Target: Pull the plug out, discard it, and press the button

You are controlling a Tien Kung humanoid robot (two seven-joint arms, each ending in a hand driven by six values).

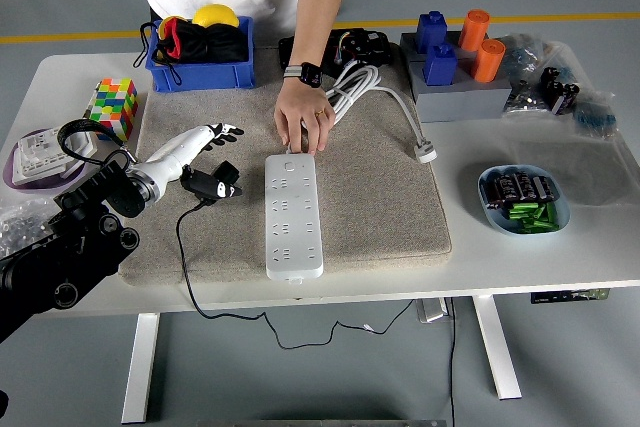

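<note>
While the black plug [214,184] lies on the grey mat beside the white power strip [293,215], the left hand [205,144] hovers spread above it, so pressing the strip's button seems next.

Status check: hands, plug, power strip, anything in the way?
Left hand open, fingers spread; right arm not in view. Black plug out of the power strip, lying on the mat beside the hand. Person's hand at the strip's far end, by the button.
</note>
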